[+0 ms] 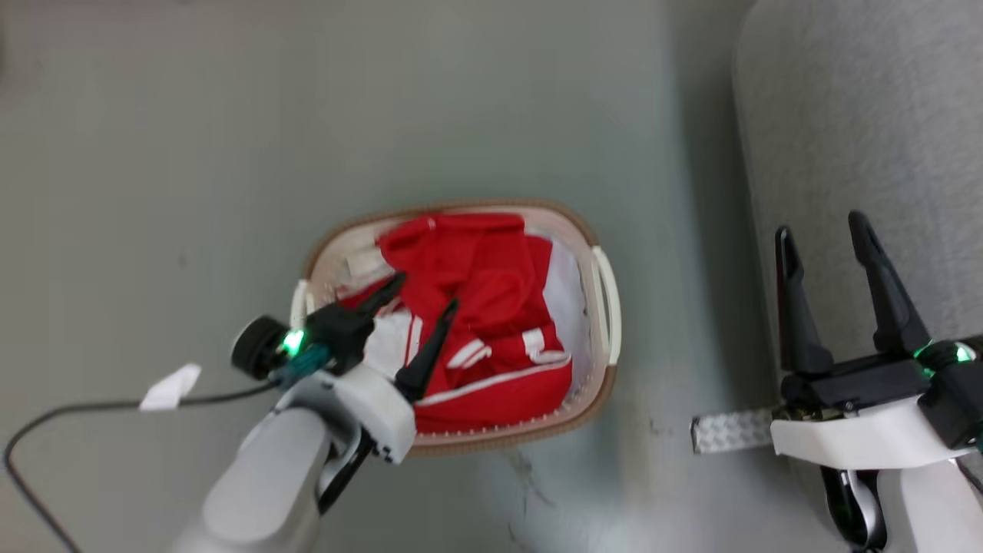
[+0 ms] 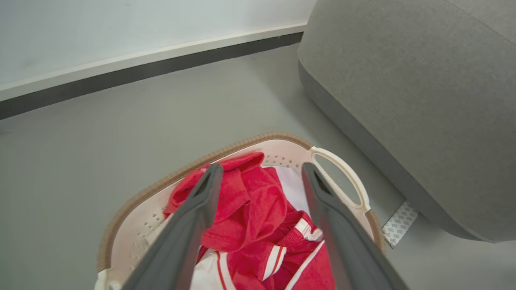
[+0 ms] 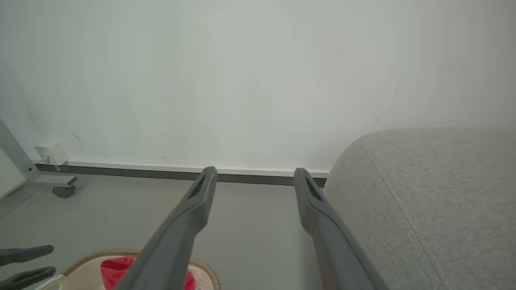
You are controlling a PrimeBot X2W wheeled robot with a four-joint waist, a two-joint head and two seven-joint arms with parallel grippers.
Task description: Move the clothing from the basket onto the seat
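We hold our left gripper (image 1: 426,292) spread wide above the clothing (image 1: 484,284) near the basket's (image 1: 593,399) left rim; our right gripper (image 1: 820,224), equally released, hovers at the seat's (image 1: 860,115) edge.

Red white-striped clothing (image 1: 491,307), grey seat (image 1: 868,153)

The left gripper (image 1: 426,292) has two long dark fingers and sits at about 7 o'clock in the head view. Its fingers point toward 1 o'clock, spread wide, and hold nothing. Its pale grey forearm (image 1: 261,484) comes up from the bottom edge, and a small green light (image 1: 293,342) glows at the wrist. The right gripper (image 1: 820,224) sits at about 4 o'clock on a white wrist (image 1: 852,442). Its fingers point to 12 o'clock, also spread wide and holding nothing.
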